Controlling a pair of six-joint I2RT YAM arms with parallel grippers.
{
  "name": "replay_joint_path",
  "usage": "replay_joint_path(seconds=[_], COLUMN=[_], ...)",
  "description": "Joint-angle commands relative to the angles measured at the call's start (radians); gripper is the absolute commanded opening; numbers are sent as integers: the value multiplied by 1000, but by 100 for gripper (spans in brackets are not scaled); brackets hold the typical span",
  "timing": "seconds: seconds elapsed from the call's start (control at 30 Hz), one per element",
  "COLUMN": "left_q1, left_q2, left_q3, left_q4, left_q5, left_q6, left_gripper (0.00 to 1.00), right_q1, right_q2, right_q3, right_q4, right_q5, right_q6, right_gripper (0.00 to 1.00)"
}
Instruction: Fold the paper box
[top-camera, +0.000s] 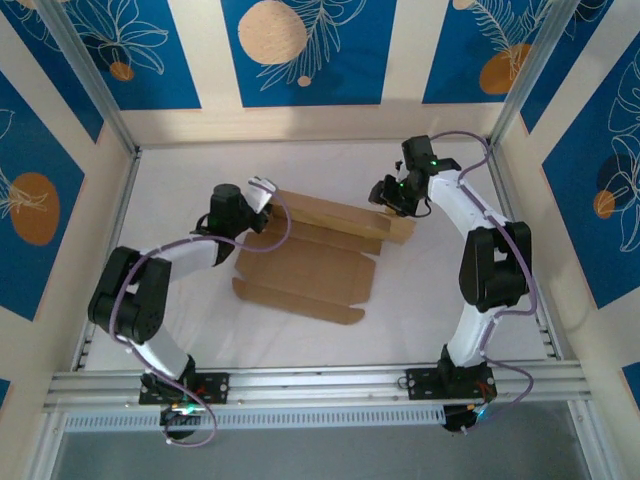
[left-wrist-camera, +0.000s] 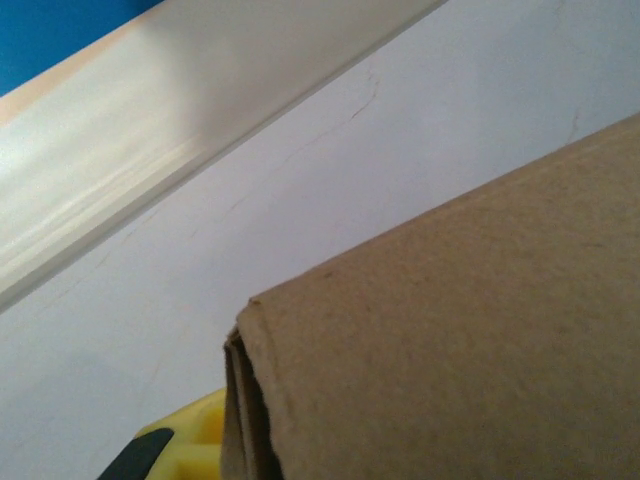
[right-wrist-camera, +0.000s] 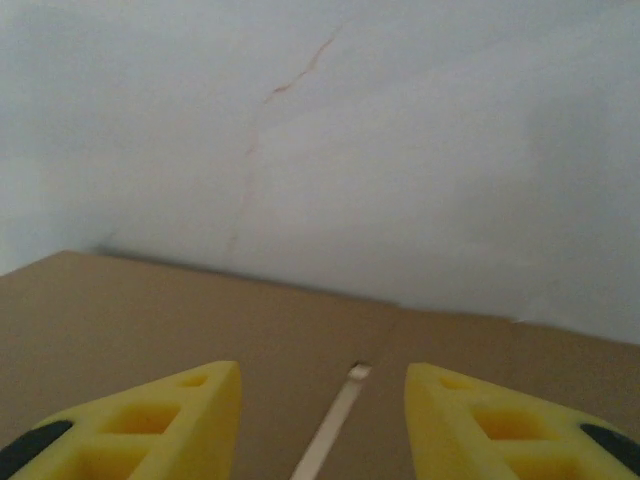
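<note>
1. The box (top-camera: 305, 275) lies in the middle of the table (top-camera: 330, 165), between the two arms. It is only partly made up.
2. Done so far, by my reckoning: the far long side is turned up into a raised wall running left to right. In the left wrist view its end shows as a doubled layer of cardboard, so that side looks folded over on itself.
3. Not yet done: the big near panel lies flat on the table with its flaps spread out. I see no end walls standing and no lid closed.
4. The left gripper (top-camera: 262, 190) is at the left end of the far wall, clenched on the doubled cardboard as best I can judge. One yellow finger (left-wrist-camera: 190, 445) shows tight beside the fold, and the other is hidden behind the cardboard.
5. The right gripper (top-camera: 385, 195) is over the right end of the wall, jaws apart and grasping nothing. A slit (right-wrist-camera: 335, 420) in the cardboard lies between its fingers. Whether the tips touch the board I can't tell.
6. I'd call it under halfway: one wall is formed, with the remaining sides, tabs and lid to come.
</note>
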Motion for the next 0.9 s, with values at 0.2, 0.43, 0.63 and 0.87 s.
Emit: replay_joint_path(seconds=[0.2, 0.43, 0.63, 0.87], left_q1=[-141, -176, -156, -143], left_q2=[115, 157, 99, 79], left_q3=[70, 88, 124, 126], left_q4=[42, 62, -131, -199], left_q5=[-443, -581, -331, -99], left_q6=[125, 131, 64, 28], left_gripper=[12, 16, 16, 8], right_q1=[19, 39, 77, 126], right_q2=[8, -11, -71, -133], right_q3=[-14, -28, 43, 80], right_q4=[5, 29, -23, -2], right_q5=[-262, -270, -99, 11], right_q6=[293, 348, -89, -407], right_gripper=[48, 48, 54, 59])
